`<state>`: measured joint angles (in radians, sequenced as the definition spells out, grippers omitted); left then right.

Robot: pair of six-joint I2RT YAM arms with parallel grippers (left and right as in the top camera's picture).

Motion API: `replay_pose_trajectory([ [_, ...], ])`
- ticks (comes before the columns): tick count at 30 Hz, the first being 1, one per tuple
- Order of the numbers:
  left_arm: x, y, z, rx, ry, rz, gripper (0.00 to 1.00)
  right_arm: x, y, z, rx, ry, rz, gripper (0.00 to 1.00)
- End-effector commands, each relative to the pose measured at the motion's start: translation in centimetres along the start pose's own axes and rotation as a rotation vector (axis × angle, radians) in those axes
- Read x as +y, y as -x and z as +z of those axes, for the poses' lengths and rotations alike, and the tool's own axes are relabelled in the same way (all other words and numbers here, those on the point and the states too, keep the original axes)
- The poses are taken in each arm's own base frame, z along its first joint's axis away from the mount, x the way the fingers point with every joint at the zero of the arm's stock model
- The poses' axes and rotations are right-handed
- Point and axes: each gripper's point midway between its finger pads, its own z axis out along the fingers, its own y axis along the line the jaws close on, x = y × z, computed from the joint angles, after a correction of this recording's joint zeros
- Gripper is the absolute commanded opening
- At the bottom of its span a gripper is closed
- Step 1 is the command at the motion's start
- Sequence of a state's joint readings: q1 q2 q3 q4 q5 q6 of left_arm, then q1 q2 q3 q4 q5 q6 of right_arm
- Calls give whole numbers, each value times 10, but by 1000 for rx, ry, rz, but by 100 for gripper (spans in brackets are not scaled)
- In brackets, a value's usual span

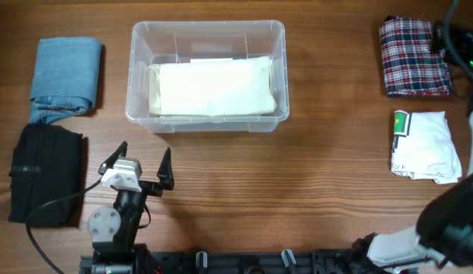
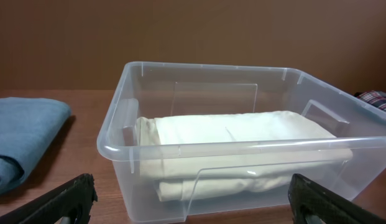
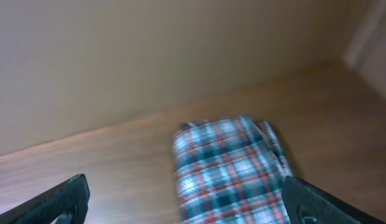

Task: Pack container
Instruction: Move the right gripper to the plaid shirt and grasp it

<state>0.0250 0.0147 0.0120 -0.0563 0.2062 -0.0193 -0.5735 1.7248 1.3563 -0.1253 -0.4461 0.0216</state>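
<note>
Overhead: container [image 1: 208, 29] sits on the wooden table [image 1: 312, 190] at 12 o'clock, a little left of centre, long side across. A folded cream cloth [image 1: 213, 87] lies flat inside and fills most of the floor. Folded blue denim [image 1: 65, 70] at 10 o'clock, just beside the container's left wall but apart from it. Black garment [image 1: 44, 173] at 8 o'clock, touching the denim's lower edge. Plaid garment [image 1: 413, 57] at 2 o'clock, white garment with a green print [image 1: 425, 144] at 3 o'clock, both well apart from the container. Left gripper [image 1: 145, 151] at 7 o'clock, near the container's front wall, fingers spread wide, nothing between them. Left wrist: container dead ahead, cream cloth seen through the clear front wall, denim at 9 o'clock. Right wrist: right gripper [image 3: 185, 183] has fingers far apart and empty, plaid garment ahead on the table, picture blurred.
</note>
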Motion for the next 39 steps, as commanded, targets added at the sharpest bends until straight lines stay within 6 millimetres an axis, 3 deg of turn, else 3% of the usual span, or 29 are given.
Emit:
replay_pose_trajectory([
  [1,0,-2,0,2,1,12,100,-46,-22,11,18,8,149,100],
  [4,0,-2,0,2,1,12,100,-95,-50,19,47,-55,210,100],
  [8,0,-2,0,2,1,12,100,-135,-98,33,114,-97,280,100],
  [11,0,-2,0,2,1,12,100,-144,-129,47,165,-99,299,100],
  [17,0,-2,0,2,1,12,100,-163,-149,55,186,-173,282,100],
  [22,0,-2,0,2,1,12,100,-166,-172,64,225,-165,270,100],
  [26,0,-2,0,2,1,12,100,-152,-184,73,242,-74,298,100],
  [31,0,-2,0,2,1,12,100,-102,-184,96,238,100,404,97],
  [35,0,-2,0,2,0,12,100,-56,-179,115,245,181,380,93],
  [37,0,-2,0,2,1,12,100,-46,-178,119,244,197,366,74],
  [39,0,-2,0,2,1,12,100,-45,-177,119,246,197,393,36],
])
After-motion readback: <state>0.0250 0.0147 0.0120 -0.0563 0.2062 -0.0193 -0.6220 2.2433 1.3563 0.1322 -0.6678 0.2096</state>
